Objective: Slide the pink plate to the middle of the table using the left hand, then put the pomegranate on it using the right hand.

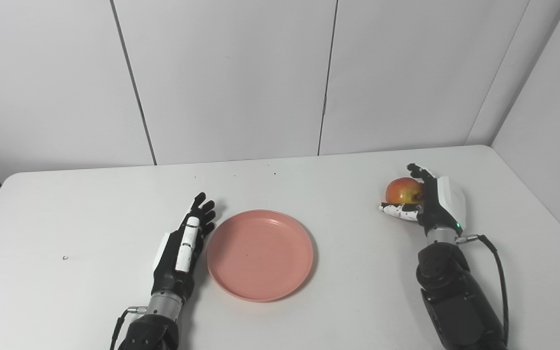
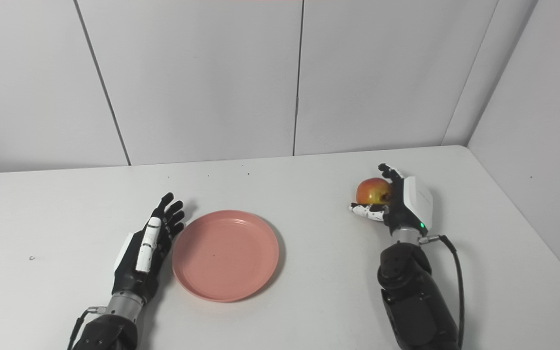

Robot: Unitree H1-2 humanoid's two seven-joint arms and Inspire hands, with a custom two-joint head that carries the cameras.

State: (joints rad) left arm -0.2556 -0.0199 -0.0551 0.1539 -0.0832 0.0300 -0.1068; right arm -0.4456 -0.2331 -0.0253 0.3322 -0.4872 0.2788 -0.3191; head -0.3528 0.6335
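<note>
The pink plate (image 1: 259, 253) lies flat near the middle of the white table, a little toward the front. My left hand (image 1: 185, 248) is open with its fingers straight, lying along the plate's left rim, close to or just touching it. The red-yellow pomegranate (image 1: 403, 190) is at the right of the table, well apart from the plate. My right hand (image 1: 430, 201) is open beside it, fingers reaching past its far side and the thumb (image 1: 396, 210) under its near side. I cannot tell whether the fruit rests on the table or is lifted.
The white table (image 1: 90, 218) meets grey wall panels at the back and a wall on the right. A tiny speck (image 1: 65, 257) lies at the left. A black cable (image 1: 498, 272) loops off my right wrist.
</note>
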